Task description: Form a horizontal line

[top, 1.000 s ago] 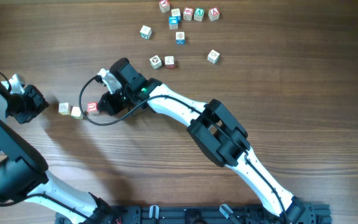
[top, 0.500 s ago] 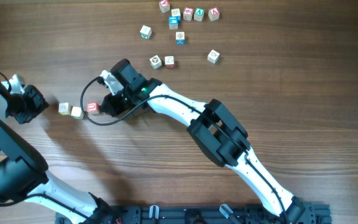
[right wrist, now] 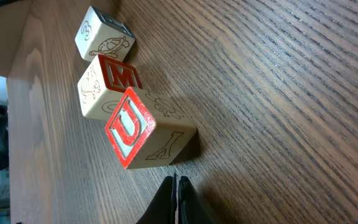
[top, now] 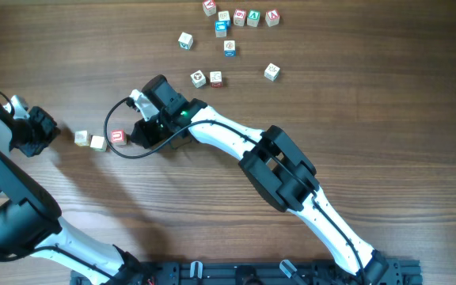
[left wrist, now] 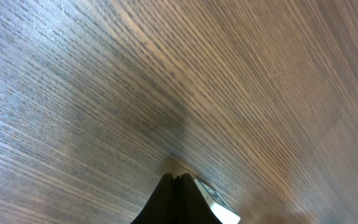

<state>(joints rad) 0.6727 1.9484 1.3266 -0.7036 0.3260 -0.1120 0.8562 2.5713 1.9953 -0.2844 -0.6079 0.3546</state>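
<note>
Three small pale wooden letter cubes lie in a short row on the table's left side: a plain one (top: 81, 137), a middle one (top: 97, 142), and a red-marked end cube (top: 118, 137). The row is slightly crooked. In the right wrist view the red U cube (right wrist: 143, 132) is turned at an angle, its corner against the red M cube (right wrist: 107, 86), with the "3" cube (right wrist: 102, 34) beyond. My right gripper (top: 134, 134) (right wrist: 174, 182) is shut and empty, its tips just short of the U cube. My left gripper (top: 52, 132) (left wrist: 179, 178) is shut, empty, left of the row.
Several loose letter cubes with red, blue and green faces lie scattered at the back: a pair (top: 207, 78), one (top: 271, 71), one (top: 184, 39), and a cluster (top: 240, 17) at the far edge. A black cable (top: 121, 150) loops beside the right wrist.
Almost nothing: my left gripper has edged slightly to the left, away from the row. The cubes and my right gripper have stayed in place.
</note>
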